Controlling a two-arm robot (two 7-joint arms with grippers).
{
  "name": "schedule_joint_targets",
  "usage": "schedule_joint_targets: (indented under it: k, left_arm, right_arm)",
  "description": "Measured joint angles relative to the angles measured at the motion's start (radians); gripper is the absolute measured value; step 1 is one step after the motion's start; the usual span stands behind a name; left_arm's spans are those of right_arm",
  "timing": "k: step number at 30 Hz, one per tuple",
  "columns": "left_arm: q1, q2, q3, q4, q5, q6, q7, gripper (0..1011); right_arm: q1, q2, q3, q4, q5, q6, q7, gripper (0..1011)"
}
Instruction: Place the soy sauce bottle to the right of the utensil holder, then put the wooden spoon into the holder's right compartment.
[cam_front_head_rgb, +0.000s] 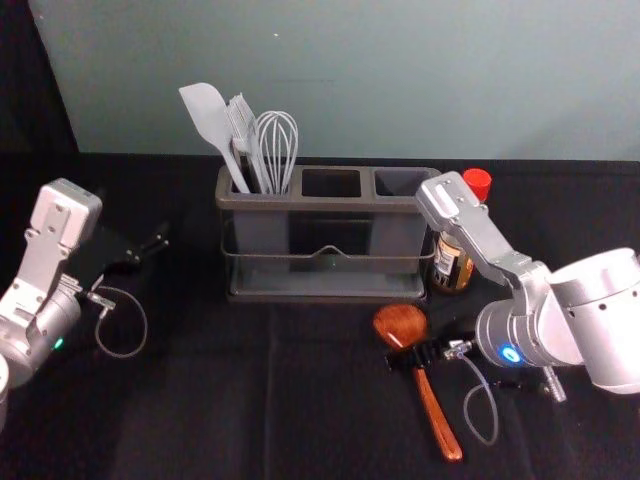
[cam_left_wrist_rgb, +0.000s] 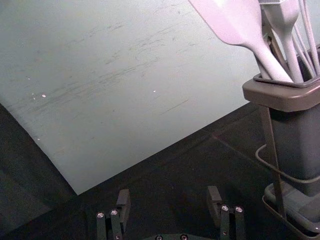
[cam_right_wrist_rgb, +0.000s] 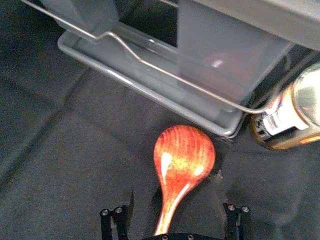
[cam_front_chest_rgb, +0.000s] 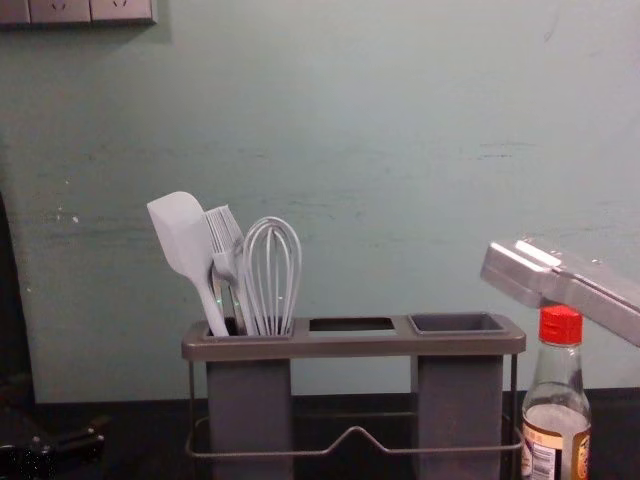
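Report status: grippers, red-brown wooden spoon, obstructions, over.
Right gripper: jaws open over red-brown wooden spoon, ungripped. Left gripper: jaws open, left of grey utensil holder. Red-capped glass soy sauce bottle right of holder. Nothing seen blocking spoon.

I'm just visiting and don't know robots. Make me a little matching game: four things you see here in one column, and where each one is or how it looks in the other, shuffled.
Things
1. Soy sauce bottle
2. Wooden spoon
3. Whisk
4. Left gripper

Places and states
A. Standing in the left compartment
B. Open, off to the left of the utensil holder
C. Red-capped, upright by the holder's right end
D. Lying in front of the holder, between the open fingers of the right gripper

Pairs: 1-C, 2-D, 3-A, 4-B
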Motion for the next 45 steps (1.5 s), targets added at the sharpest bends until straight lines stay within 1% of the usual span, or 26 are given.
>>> schedule_joint_targets:
  k: [1,4,7,11,14,17,23,29,36,45]
  left_arm:
    - [0.000,0.000,0.000,0.000,0.000,0.000,0.000,1005]
    - [0.000,0.000,0.000,0.000,0.000,0.000,0.000,1005]
    - [0.000,0.000,0.000,0.000,0.000,0.000,0.000,1005]
    - [0.000,0.000,0.000,0.000,0.000,0.000,0.000,1005]
    - [0.000,0.000,0.000,0.000,0.000,0.000,0.000,1005]
    - [0.000,0.000,0.000,0.000,0.000,0.000,0.000,1005]
    - [0.000,0.000,0.000,0.000,0.000,0.000,0.000,1005]
    - [0.000,0.000,0.000,0.000,0.000,0.000,0.000,1005]
    - [0.000,0.000,0.000,0.000,0.000,0.000,0.000,1005]
    - [0.000,0.000,0.000,0.000,0.000,0.000,0.000,1005]
  right_arm:
    - [-0.011,0.000,0.009,-0.007,-0.005,-0.009,-0.001,1003]
    - [-0.022,0.000,0.021,-0.012,-0.012,-0.029,-0.004,1003]
    - [-0.028,-0.002,0.028,-0.008,-0.019,-0.049,-0.001,1002]
    - [-0.021,-0.008,0.025,0.013,-0.029,-0.059,0.002,1002]
    - [0.001,-0.020,0.012,0.048,-0.044,-0.069,0.009,1002]
    - [0.016,-0.029,0.005,0.068,-0.054,-0.080,0.015,1003]
    - [0.027,-0.043,0.001,0.086,-0.072,-0.108,0.024,1002]
    - [0.027,-0.060,0.001,0.102,-0.090,-0.128,0.024,1003]
    - [0.015,-0.080,0.007,0.120,-0.111,-0.158,0.019,1002]
    - [0.005,-0.095,0.016,0.131,-0.131,-0.172,0.019,1002]
